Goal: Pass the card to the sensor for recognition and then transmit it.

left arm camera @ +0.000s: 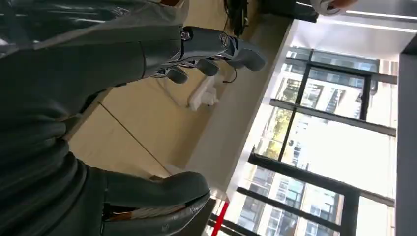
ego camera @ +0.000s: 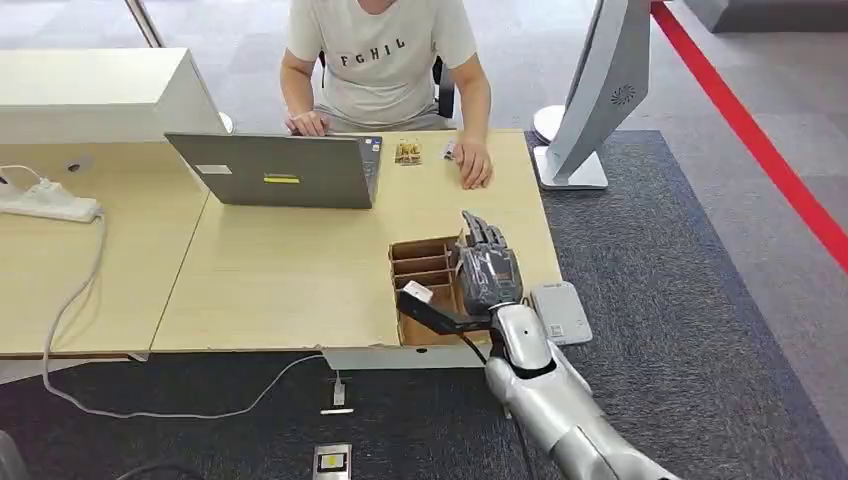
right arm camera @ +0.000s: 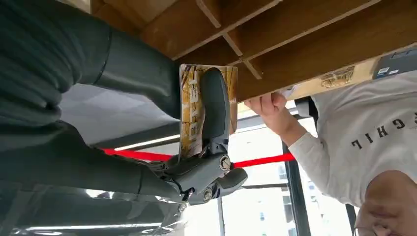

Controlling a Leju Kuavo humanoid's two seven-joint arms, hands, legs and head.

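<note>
1. Your right hand (ego camera: 487,272) is over the right end of the wooden divider box (ego camera: 425,290), at the near right corner of the table (ego camera: 300,270).
2. In the right wrist view it's holding the card (right arm camera: 194,108): card pinched flat between the thumb and a dark finger (right arm camera: 215,105), yellow printed face showing.
3. The card sits just above the box's slots, not in any of them.
4. The white card reader (ego camera: 561,312) lies just beside the right hand, at the table edge, next to the box.
5. Your left hand (left arm camera: 147,123) holds nothing: thumb and fingers well apart, with tabletop and a white power strip (left arm camera: 204,93) seen between them.
6. Mid table: an open grey laptop (ego camera: 285,170), and a small yellow-brown card (ego camera: 407,153) lying flat beyond it.
7. Far side: a person in a white T-shirt (ego camera: 380,50) is seated, one hand at the laptop, the other hand (ego camera: 474,165) flat on the table.
8. Right of the table: a white monitor stand (ego camera: 590,100) on dark carpet, with a red floor line (ego camera: 760,140) beyond.
</note>
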